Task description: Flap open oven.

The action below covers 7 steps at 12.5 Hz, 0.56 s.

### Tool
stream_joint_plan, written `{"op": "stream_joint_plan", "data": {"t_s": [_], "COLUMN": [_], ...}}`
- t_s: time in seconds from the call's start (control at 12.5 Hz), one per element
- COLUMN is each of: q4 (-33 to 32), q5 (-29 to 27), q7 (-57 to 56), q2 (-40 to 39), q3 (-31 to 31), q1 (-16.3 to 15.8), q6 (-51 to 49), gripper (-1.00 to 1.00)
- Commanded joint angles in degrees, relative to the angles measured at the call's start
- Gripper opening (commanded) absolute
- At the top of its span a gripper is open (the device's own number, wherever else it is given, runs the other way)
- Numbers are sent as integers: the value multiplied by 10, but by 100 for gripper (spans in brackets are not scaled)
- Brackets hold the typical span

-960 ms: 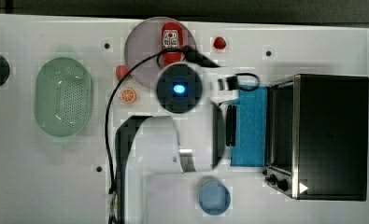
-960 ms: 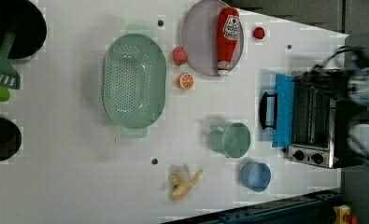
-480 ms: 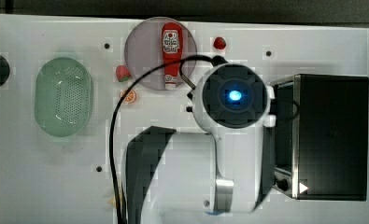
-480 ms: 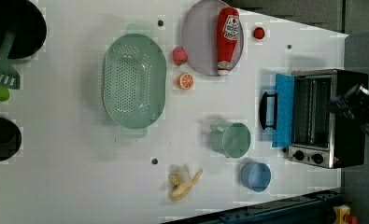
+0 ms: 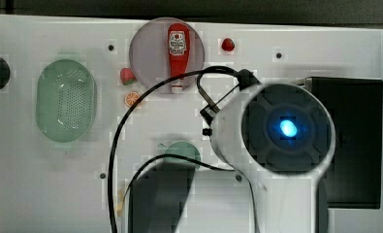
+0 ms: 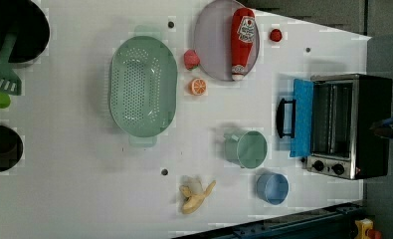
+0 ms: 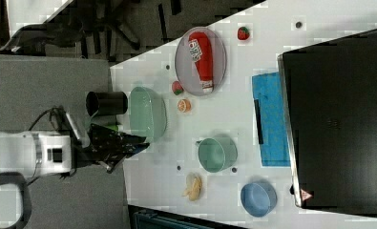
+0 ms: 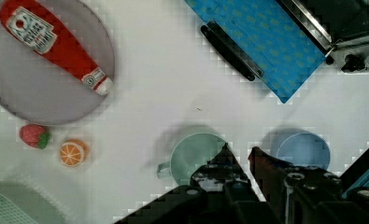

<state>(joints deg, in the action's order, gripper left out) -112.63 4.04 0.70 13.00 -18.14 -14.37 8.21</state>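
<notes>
No readable text; illegible label on the ketchup bottle (image 6: pixel 243 42), red warning triangle on the oven (image 7: pixel 305 195).

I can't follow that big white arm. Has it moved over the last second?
Yes. In the top view the arm has swung from beside the plate toward the top view's right, now overlapping the oven.

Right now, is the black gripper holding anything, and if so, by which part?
Nothing is held. The gripper has a small empty gap between its fingertips, high above the white table. The black toaster oven's blue glass door lies folded open, untouched.
</notes>
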Motion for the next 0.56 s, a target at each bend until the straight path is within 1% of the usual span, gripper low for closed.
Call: {"op": "stream_joint_plan", "data": {"t_s": [0.08, 0.56], "q4": [7, 4], "q5": [-4, -4], "q7": [31, 31], "q2": [-3, -5], "q3": [-1, -1], "q1": [-7, -7], "q6": [-3, -3], "gripper": [-65, -65]}}
